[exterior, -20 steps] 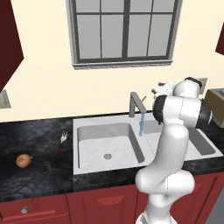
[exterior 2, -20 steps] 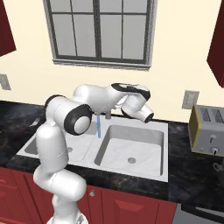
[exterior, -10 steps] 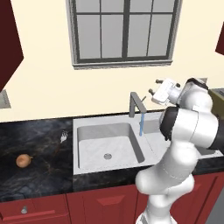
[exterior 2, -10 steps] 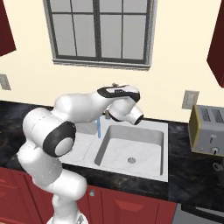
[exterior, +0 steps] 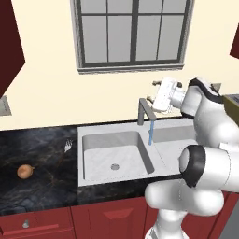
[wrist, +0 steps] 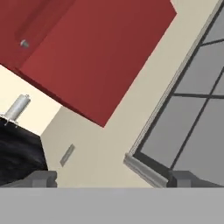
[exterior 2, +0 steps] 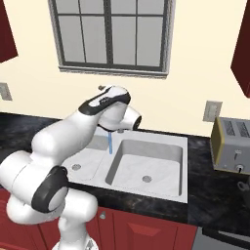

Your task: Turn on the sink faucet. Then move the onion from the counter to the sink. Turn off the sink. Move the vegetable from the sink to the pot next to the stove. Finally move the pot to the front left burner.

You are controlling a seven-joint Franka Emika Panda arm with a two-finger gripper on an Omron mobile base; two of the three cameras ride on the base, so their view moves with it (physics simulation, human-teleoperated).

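Water (exterior: 150, 133) runs in a thin blue stream from the grey sink faucet (exterior: 144, 109) into the pale sink (exterior: 100, 140). My gripper (exterior: 152, 92) hovers open and empty just right of the faucet's top, level with the window sill, pointing left. In the hand view its fingertips (wrist: 41, 178) stand wide apart, facing wall, window and a red cabinet. The tan onion (exterior: 25, 171) lies on the black counter (exterior: 37, 149) far left of the sink. From the right, my arm covers the faucet; the stream (exterior 2: 110, 144) falls beside the sink's basin (exterior 2: 161, 161). Pot and stove are out of view.
A grey toaster (exterior 2: 232, 145) stands on the counter (exterior 2: 215, 195) right of the sink, under a wall outlet (exterior 2: 211, 111). The window sill (exterior: 130, 69) runs above the faucet. Dark red cabinet fronts (exterior: 107, 219) sit below the counter edge.
My hand has swung left toward the faucet's top and turned toward the wall. The water runs throughout. The onion has not moved.
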